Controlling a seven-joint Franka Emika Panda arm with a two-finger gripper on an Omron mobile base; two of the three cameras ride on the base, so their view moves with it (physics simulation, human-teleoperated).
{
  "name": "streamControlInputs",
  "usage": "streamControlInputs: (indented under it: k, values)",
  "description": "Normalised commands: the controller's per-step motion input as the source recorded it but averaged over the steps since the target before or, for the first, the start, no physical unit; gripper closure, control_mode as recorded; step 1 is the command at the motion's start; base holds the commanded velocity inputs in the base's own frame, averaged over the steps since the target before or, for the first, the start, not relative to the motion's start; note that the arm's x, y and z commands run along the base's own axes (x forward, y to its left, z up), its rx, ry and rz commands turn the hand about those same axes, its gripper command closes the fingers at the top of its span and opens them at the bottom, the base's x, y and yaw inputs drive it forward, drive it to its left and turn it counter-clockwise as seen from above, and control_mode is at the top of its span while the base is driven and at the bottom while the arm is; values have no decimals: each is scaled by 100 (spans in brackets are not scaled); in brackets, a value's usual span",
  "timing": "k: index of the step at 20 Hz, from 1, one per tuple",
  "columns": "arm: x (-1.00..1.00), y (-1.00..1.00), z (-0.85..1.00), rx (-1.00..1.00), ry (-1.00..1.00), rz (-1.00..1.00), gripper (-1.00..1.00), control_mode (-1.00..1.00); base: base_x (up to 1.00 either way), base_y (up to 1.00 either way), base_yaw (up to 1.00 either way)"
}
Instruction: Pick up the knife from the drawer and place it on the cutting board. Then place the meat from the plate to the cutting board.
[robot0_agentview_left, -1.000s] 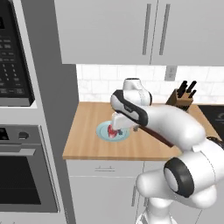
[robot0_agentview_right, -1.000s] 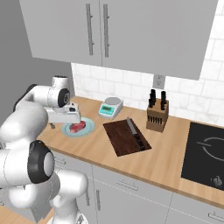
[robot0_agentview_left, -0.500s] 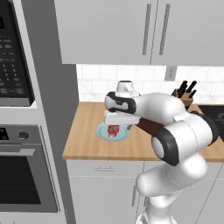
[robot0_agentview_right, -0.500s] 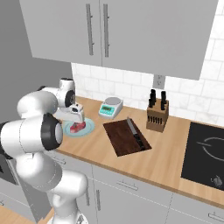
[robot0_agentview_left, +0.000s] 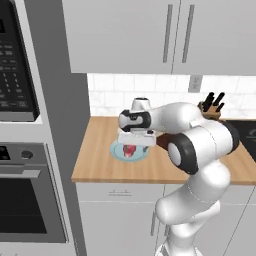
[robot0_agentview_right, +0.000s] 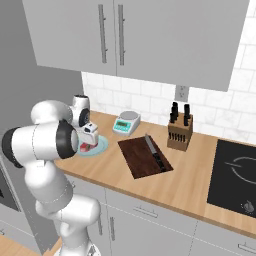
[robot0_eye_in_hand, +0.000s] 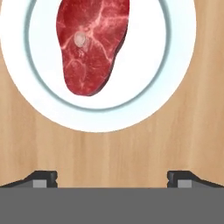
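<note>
**Claw spread wide over the plate, meat not yet taken**

Your two-finger gripper (robot0_eye_in_hand: 112, 177) hangs over the round pale blue-grey plate (robot0_eye_in_hand: 175, 65), jaws at full spread with nothing between them. In the hand view both dark fingertips (robot0_eye_in_hand: 41, 178) sit at the bottom corners, over bare wooden counter (robot0_eye_in_hand: 197, 144), while the raw red meat with pale marbling (robot0_eye_in_hand: 92, 43) lies in the upper middle. So the jaws look offset from the meat, not yet straddling it.

In the left base view the gripper (robot0_agentview_left: 136, 137) is at centre frame just above the plate (robot0_agentview_left: 118, 151), with the meat (robot0_agentview_left: 129, 151) showing red under it. The wide spread suits a flat slab: you need room on both sides before closing.

The slim dark grey knife (robot0_agentview_right: 154, 152) already lies on the square reddish-brown cutting board (robot0_agentview_right: 137, 160), centre of the right base view, along the board's far-right edge. That leaves the near part bare for the meat. The board sits just right of the plate (robot0_agentview_right: 100, 147), so the carry looks short.

Judgement: shift toward the meat, then descend.
</note>
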Motion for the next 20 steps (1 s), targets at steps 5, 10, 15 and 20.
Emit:
streamControlInputs:
  k: [5,10,15,20]
  values:
    - [22,8,-25,0,-3,-8,-100,-100,0,0,0]
    - [44,17,-3,0,0,0,-100,-100,0,0,0]
    - [43,7,-29,0,0,0,-100,-100,0,0,0]
    - [22,0,-35,0,0,0,-100,-100,0,0,0]
